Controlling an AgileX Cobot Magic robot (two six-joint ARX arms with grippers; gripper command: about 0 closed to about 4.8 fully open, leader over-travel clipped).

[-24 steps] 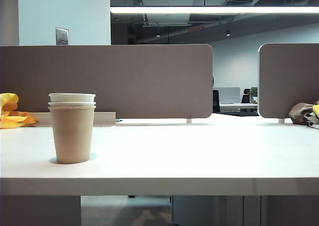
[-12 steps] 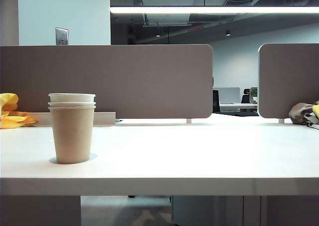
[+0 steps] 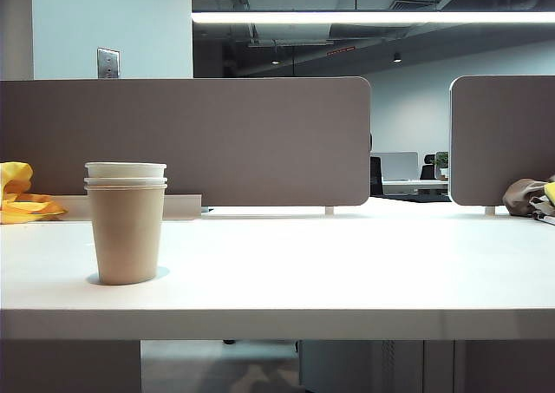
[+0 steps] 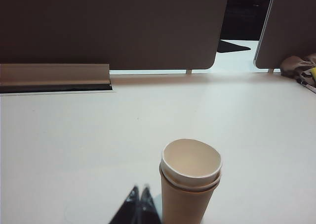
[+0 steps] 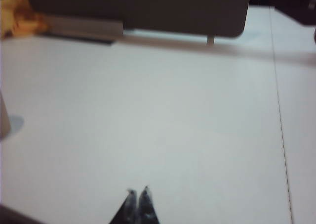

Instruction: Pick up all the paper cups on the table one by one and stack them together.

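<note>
Unmoved cup stack [image 3: 126, 222]; both claws [image 4: 140, 190] [image 5: 138, 191] closed, clear.

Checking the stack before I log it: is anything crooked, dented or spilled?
Nothing is spilled, and the paper cups stand upright, nested on the table. One small oddity: in the left wrist view the top cup's rim looks slightly out of round.

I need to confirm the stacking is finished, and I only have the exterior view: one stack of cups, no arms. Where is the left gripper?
Observer: The left gripper hangs beside the stack of cups, shut and holding nothing.
Operator: And the right gripper?
Observer: The right gripper is shut and empty over the bare table, away from the stack.
Operator: Anything inside the top cup?
Observer: No, the top cup is empty inside.
</note>
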